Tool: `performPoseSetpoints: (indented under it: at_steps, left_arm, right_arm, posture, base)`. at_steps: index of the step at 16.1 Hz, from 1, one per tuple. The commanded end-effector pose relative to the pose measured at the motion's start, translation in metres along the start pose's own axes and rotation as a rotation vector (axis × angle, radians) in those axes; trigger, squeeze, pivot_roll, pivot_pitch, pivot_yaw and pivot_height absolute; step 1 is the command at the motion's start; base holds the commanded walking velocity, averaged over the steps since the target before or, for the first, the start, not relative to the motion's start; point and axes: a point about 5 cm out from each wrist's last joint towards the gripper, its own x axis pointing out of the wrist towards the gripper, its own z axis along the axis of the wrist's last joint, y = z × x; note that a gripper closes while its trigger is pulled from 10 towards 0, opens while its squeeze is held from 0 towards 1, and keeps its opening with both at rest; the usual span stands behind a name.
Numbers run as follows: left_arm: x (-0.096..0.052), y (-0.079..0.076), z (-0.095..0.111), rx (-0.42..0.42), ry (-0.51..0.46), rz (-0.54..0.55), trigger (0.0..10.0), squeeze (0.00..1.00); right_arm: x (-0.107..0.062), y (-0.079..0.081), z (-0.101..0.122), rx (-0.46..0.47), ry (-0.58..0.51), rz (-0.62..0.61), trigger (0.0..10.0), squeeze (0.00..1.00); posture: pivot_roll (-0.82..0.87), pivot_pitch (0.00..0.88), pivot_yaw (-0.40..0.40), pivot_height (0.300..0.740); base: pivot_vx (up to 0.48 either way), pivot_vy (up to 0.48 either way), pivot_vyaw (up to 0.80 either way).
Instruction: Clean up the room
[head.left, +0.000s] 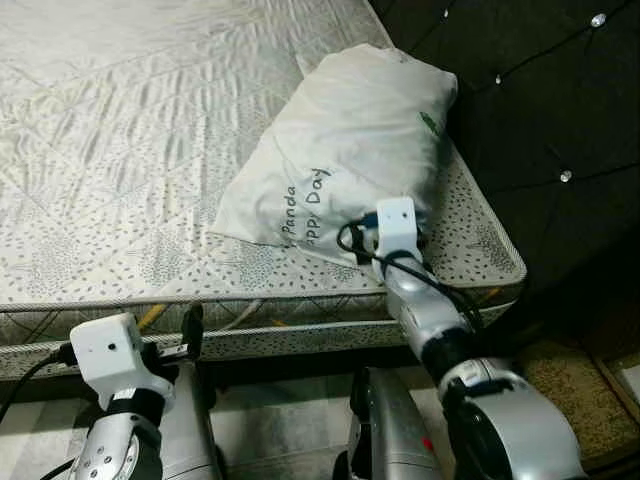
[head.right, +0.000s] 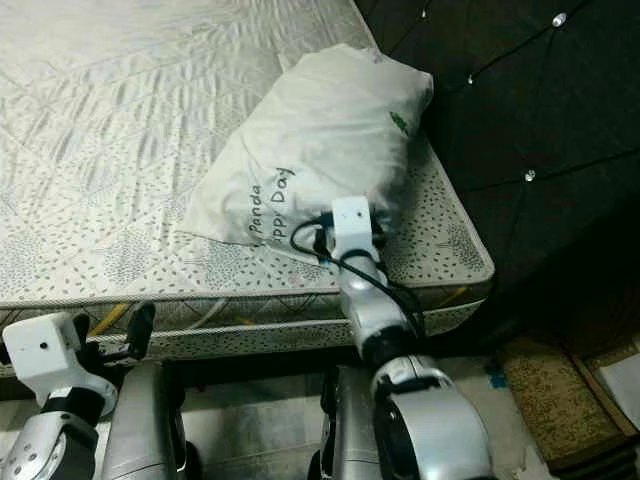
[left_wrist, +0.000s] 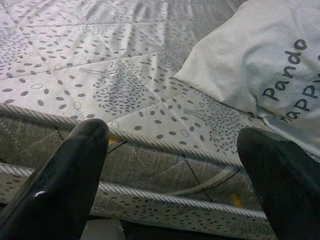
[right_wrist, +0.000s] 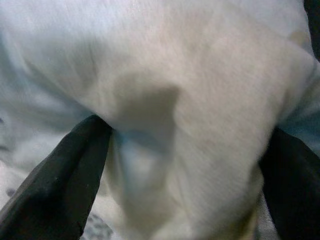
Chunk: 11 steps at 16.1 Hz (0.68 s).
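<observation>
Where the head camera's left eye looks down, you have a plump white fabric pillow (head.left: 345, 140) printed with dark lettering lying on a grey-white quilted mattress (head.left: 130, 150) with a leaf pattern. Its long axis runs diagonally: the lettered end points toward you and the mattress's near edge, the far end toward the dark tufted headboard (head.left: 540, 110) with shiny studs. Your right hand (head.left: 392, 205) reaches over the near right corner of the mattress and meets the pillow's near end. Your left hand (head.left: 190, 335) hangs low, in front of the mattress's side, apart from the pillow.

From the right eye, the same pillow (head.right: 315, 135) lies at the same slant, with the right arm's white wrist block pressed against its lower edge.

Through the left wrist, the two black fingers (left_wrist: 65, 185) stand wide apart and hold nothing, aimed at the mattress's piped edge, with the pillow's lettered corner beyond.

Through the right wrist, the black fingers (right_wrist: 55, 185) are spread wide with the white pillow fabric (right_wrist: 190, 100) bulging between them; you cannot tell whether they grip it.
</observation>
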Motion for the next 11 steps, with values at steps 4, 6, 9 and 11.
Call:
performPoseSetpoints:
  at_steps: [4,6,9,11]
  left_arm:
    - [-0.002,-0.001,0.002,-0.011,-0.007,0.013,10.0,0.00]
    - [-0.002,-0.003,0.002,-0.017,-0.006,0.010,10.0,0.00]
    - [-0.006,-0.007,0.001,-0.036,0.005,0.001,10.0,0.00]
    - [-0.010,-0.008,-0.002,-0.048,0.028,0.003,10.0,0.00]
  right_arm:
    - [0.002,0.001,0.000,0.050,0.001,-0.013,0.0,0.00]
    - [0.001,-0.001,-0.004,0.065,0.010,-0.023,0.0,0.00]
    - [0.000,-0.010,-0.010,0.063,0.017,-0.034,0.0,0.00]
    - [-0.001,-0.013,-0.014,0.060,0.027,-0.039,0.0,0.00]
  posture:
    - [0.07,0.206,-0.150,0.529]
    - [0.07,0.208,-0.149,0.529]
    - [0.06,0.233,-0.148,0.529]
    - [0.05,0.249,-0.149,0.529]
  base:
    - [0.000,0.000,0.00]
    - [0.000,0.000,0.00]
    - [0.000,0.000,0.00]
    - [0.000,0.000,0.00]
